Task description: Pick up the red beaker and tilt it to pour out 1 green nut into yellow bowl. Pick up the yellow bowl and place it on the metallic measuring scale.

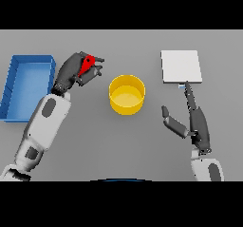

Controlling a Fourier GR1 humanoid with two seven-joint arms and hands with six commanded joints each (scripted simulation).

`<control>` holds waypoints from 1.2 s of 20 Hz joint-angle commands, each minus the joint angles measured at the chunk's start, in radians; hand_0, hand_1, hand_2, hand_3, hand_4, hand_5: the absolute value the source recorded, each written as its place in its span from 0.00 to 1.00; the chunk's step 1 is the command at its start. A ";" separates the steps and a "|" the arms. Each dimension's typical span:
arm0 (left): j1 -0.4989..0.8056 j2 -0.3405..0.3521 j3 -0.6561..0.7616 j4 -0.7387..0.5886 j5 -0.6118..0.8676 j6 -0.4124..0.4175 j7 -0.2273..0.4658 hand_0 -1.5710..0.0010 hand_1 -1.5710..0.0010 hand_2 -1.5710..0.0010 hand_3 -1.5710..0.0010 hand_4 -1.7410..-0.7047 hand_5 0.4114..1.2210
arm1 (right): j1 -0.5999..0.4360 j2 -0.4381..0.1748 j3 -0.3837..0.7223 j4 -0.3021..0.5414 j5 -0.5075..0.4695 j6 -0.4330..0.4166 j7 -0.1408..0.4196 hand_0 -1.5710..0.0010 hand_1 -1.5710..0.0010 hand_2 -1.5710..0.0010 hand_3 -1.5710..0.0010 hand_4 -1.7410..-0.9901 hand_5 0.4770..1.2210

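Note:
My left hand (71, 71) is curled round the red beaker (86, 65), of which only a small red part shows between the fingers. It holds the beaker above the table, left of the yellow bowl (126, 94). The bowl stands upright at the middle of the table. No green nut shows. The metallic measuring scale (181, 66) is a pale square plate at the right back. My right hand (195, 119) is open, fingers straight and pointing toward the scale's near edge, thumb spread to the left.
A blue tray (14, 86) lies at the left edge of the grey table (123, 145), just behind my left forearm.

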 commanded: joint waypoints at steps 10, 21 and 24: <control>-0.170 0.116 -0.324 0.069 -0.365 -0.054 0.131 0.00 0.00 0.00 0.00 0.00 0.94 | 0.011 0.005 0.007 -0.004 -0.003 0.008 -0.007 1.00 1.00 1.00 1.00 0.63 0.30; -0.400 0.150 -0.594 0.172 -0.570 -0.253 0.026 0.00 0.00 0.00 0.12 0.03 0.99 | 0.009 0.035 -0.012 0.016 -0.049 0.004 -0.016 1.00 1.00 1.00 1.00 0.59 0.25; -0.431 0.149 -0.680 0.200 -0.623 -0.279 -0.011 0.00 0.00 0.00 0.06 0.01 1.00 | 0.019 0.034 -0.017 0.011 -0.071 0.016 -0.044 1.00 1.00 1.00 1.00 0.60 0.23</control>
